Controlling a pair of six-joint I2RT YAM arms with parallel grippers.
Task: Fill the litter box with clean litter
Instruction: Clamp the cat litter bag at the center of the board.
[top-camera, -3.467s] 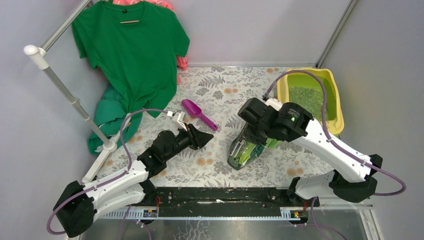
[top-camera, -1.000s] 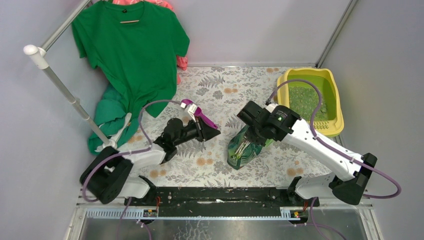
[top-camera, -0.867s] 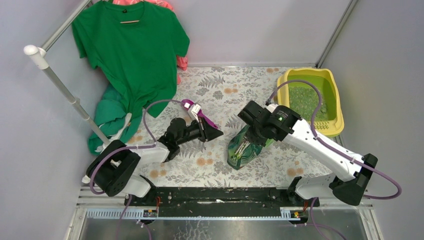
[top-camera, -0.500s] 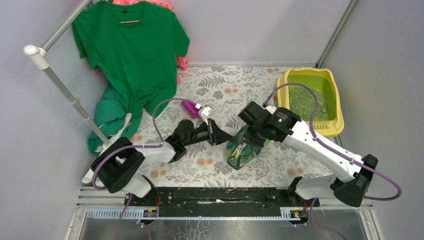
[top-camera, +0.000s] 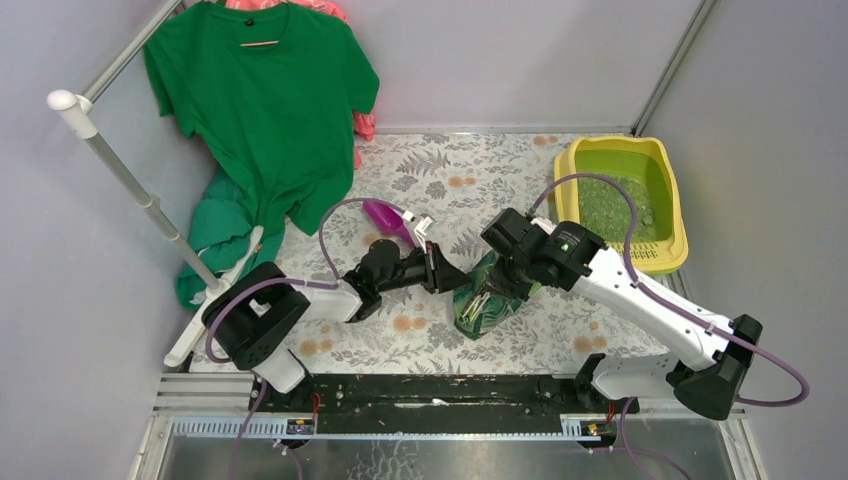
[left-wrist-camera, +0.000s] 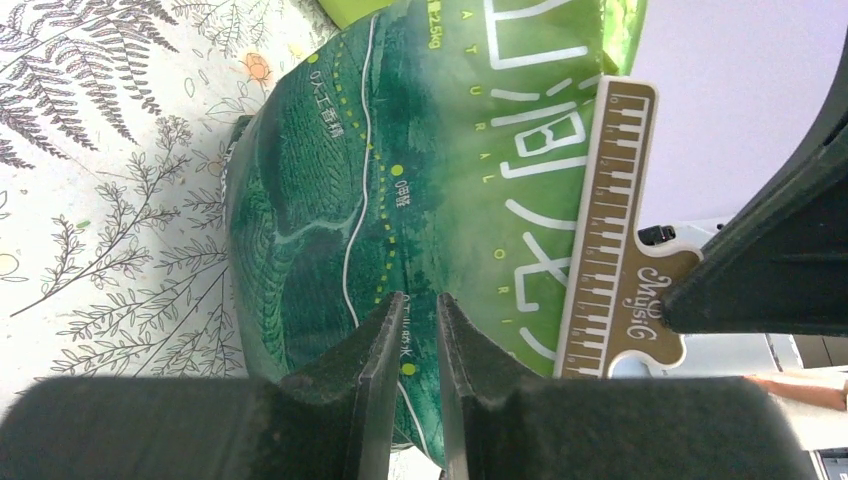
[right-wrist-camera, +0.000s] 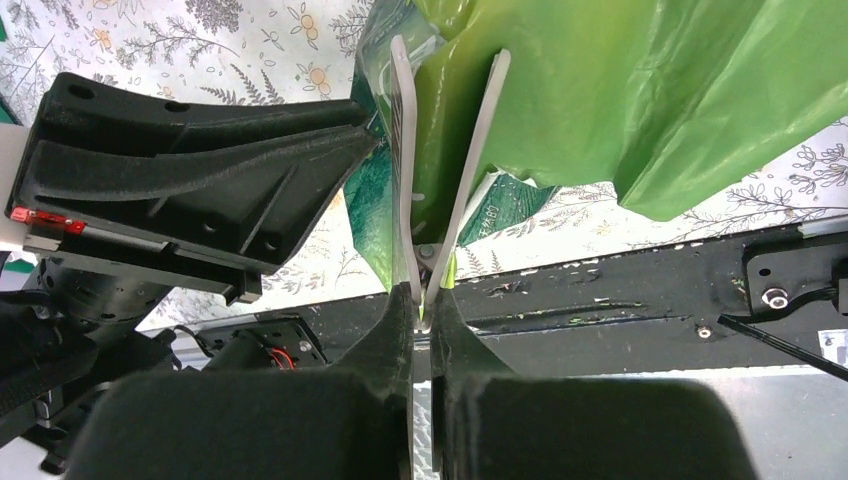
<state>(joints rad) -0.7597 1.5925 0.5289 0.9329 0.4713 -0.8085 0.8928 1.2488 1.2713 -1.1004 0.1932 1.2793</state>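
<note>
The yellow litter box (top-camera: 655, 258) stands at the back right with clean litter (top-camera: 603, 203), green granules, spread inside. A glossy green litter bag (top-camera: 478, 308) stands mid-table and fills the left wrist view (left-wrist-camera: 420, 150). A piano-key clip (left-wrist-camera: 610, 230) sits on the bag's top. My right gripper (right-wrist-camera: 422, 312) is shut on that clip's grey arms (right-wrist-camera: 405, 150), which spread around the bag's light-green top (right-wrist-camera: 620, 100). My left gripper (left-wrist-camera: 413, 300) is at the bag's left side (top-camera: 458, 283), its jaws a narrow gap apart with nothing between them.
A purple scoop (top-camera: 385, 215) lies behind the left arm. A green T-shirt (top-camera: 265, 110) hangs on a white rack pole (top-camera: 130, 175) at the back left, with more green cloth heaped below. The black mounting rail (top-camera: 440, 390) runs along the near edge.
My left arm has swung right, from beside the purple scoop to the bag's left side. The right arm with the clipped bag has shifted slightly toward the near edge.
</note>
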